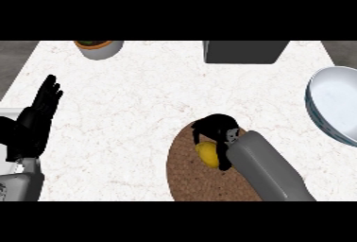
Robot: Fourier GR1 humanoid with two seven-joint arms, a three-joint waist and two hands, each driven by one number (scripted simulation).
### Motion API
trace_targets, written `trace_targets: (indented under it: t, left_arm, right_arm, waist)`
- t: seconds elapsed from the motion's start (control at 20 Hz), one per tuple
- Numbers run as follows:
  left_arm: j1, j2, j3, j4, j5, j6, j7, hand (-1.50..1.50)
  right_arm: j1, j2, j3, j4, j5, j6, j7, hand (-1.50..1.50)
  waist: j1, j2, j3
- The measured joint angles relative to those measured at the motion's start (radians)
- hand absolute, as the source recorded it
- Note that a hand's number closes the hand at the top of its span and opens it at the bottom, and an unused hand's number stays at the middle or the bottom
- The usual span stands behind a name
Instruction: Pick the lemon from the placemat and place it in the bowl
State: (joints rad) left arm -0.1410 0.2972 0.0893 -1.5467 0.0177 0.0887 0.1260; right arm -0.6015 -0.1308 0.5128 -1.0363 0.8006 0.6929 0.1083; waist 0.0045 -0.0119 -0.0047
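A yellow lemon lies on the round brown woven placemat at the lower middle of the counter. My right hand sits over the lemon with fingers and thumb curled round it, hiding its right side. The light blue-grey bowl stands at the right edge, partly cut off by the view, well apart from the hand. At the left edge my left hand rests open with its fingers pointing up, far from the lemon.
A small white pot holding something orange stands at the back left. A dark grey box sits at the back middle. White marble counter stretches between the placemat and the bowl.
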Motion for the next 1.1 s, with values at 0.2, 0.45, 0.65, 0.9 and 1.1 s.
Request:
trace_targets:
  t: [0.2, 0.45, 0.65, 0.9, 1.1]
  left_arm:
    - [-0.018, -0.006, 0.009, 0.026, -0.006, -0.003, -0.005, 0.0]
    - [-0.017, -0.025, 0.001, 0.002, -0.023, 0.009, 0.011, 0.0]
    - [0.002, -0.023, 0.01, 0.006, -0.02, 0.005, -0.003, 0.0]
    - [0.007, -0.017, 0.022, 0.004, -0.016, 0.005, -0.004, 0.0]
    - [0.013, -0.018, 0.018, -0.005, -0.013, -0.003, -0.007, 0.0]
  right_arm:
    - [-0.005, 0.023, -0.012, 0.038, 0.032, -0.044, -0.024, 1.5]
    - [-0.045, 0.056, -0.045, 0.112, 0.076, -0.128, -0.058, 1.5]
    - [-0.058, 0.034, -0.181, 0.147, 0.075, -0.255, 0.082, 1.5]
    - [-0.102, -0.055, -0.398, 0.188, 0.086, -0.451, 0.365, 1.5]
    - [-0.162, -0.078, -0.461, 0.191, 0.148, -0.592, 0.552, 1.5]
  waist:
    - [-0.002, -0.004, -0.003]
    - [0.0, -0.004, -0.003]
    - [-0.005, 0.004, 0.004]
    - [-0.021, 0.011, 0.004]
    - [-0.004, 0.012, 0.004]
